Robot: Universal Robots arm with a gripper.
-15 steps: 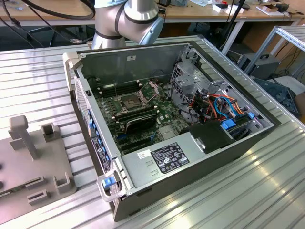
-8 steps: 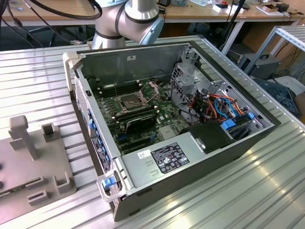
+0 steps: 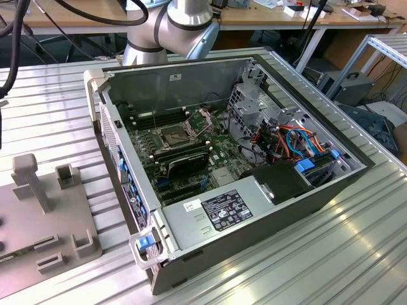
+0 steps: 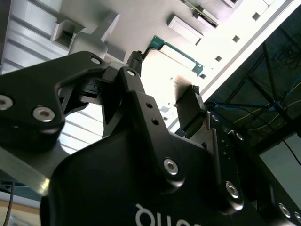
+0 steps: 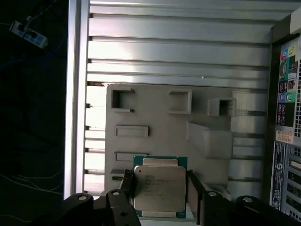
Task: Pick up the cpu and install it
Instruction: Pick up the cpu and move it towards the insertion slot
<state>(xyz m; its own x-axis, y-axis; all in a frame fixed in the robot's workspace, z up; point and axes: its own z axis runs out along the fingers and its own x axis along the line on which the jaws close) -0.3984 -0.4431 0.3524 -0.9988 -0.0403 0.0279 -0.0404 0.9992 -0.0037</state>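
There is just one cpu (image 5: 160,188) to be seen, and it is not in the machine yet. In the first wrist view it is held flat, silvery face up with a thin green border, above the grey holder plate (image 5: 155,117). The pincer (image 5: 160,179) straddles it, one side against each of two opposite edges. It has actually closed on those edges.

I would judge the chip to be light, rigid and thin, with a smooth metal lid that offers little purchase. Its underside is probably delicate, so bending or dropping it would likely ruin it. The sensible hold is on the two opposite edges of the green board, kept level and squeezed only gently. A tilt could let it slip out.

As for the rest, one holder plate (image 3: 38,210) sits on the ribbed table (image 3: 318,254), to the exterior view's left of the single open computer case (image 3: 254,210). Inside the case there is one green motherboard (image 3: 219,149). It carries one dark square socket (image 3: 173,135), whose metal frame (image 3: 202,117) is tipped up, and one long black card (image 3: 184,162) lies just nearer than the socket. The plate and the socket are well apart.
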